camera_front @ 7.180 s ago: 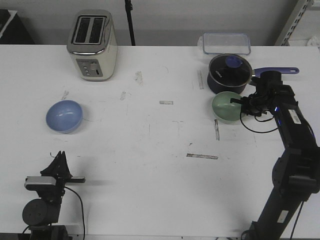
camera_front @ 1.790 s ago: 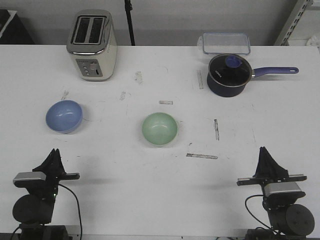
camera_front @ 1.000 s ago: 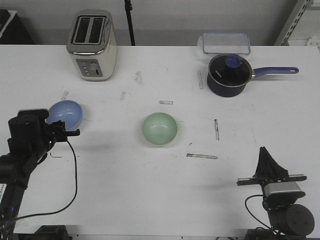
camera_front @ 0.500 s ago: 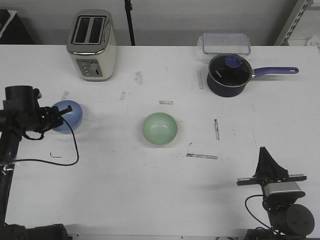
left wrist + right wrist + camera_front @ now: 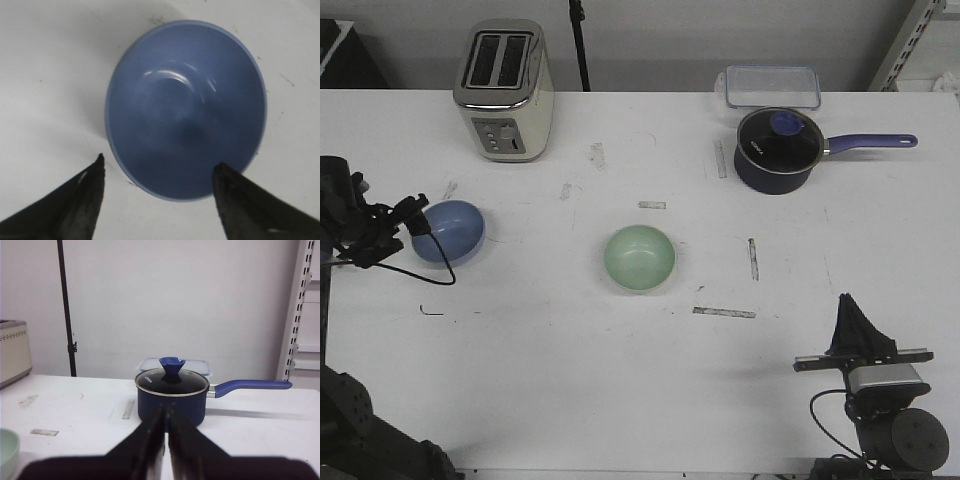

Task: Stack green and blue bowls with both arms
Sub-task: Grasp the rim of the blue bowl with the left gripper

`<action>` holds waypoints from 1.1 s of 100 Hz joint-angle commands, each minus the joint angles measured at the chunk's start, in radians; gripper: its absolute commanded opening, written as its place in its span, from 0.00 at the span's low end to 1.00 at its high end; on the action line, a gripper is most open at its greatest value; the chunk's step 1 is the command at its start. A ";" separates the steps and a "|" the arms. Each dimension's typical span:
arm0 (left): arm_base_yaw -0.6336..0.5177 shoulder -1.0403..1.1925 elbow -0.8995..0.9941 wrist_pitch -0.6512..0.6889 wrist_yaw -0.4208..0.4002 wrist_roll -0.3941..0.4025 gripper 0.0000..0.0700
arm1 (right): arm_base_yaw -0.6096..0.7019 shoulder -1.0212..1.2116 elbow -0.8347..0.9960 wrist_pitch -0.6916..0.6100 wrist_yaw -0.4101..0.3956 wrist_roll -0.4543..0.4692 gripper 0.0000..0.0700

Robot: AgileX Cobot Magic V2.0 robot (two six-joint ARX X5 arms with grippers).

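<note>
The blue bowl [image 5: 452, 231] sits upright at the table's left side. My left gripper [image 5: 416, 222] is open at its left edge. In the left wrist view the bowl [image 5: 185, 107] fills the middle, and its near rim lies between the two spread black fingers [image 5: 82, 202] of the gripper [image 5: 160, 163], with no visible contact. The green bowl [image 5: 640, 258] sits upright and alone at mid-table; its edge shows in the right wrist view [image 5: 6, 450]. My right gripper [image 5: 855, 322] is shut and empty, parked at the front right, its tips [image 5: 165, 409] pressed together.
A toaster [image 5: 505, 90] stands at the back left. A dark navy saucepan [image 5: 778, 148] with a purple handle and a clear lidded container [image 5: 772, 86] are at the back right. Tape marks [image 5: 724, 312] lie on the white table.
The green bowl went from the right gripper beside the saucepan to mid-table, and the right arm parked. The left arm moved back to the blue bowl and has shifted slightly left.
</note>
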 commanded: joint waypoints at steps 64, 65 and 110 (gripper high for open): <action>0.018 0.175 0.022 0.092 0.002 0.005 0.68 | 0.000 0.001 0.004 0.010 0.000 0.010 0.00; 0.017 0.179 0.022 0.092 0.002 0.005 0.68 | 0.000 0.001 0.004 0.010 0.000 0.010 0.00; -0.007 0.227 0.022 0.103 -0.051 0.008 0.04 | 0.000 0.001 0.004 0.010 0.000 0.010 0.00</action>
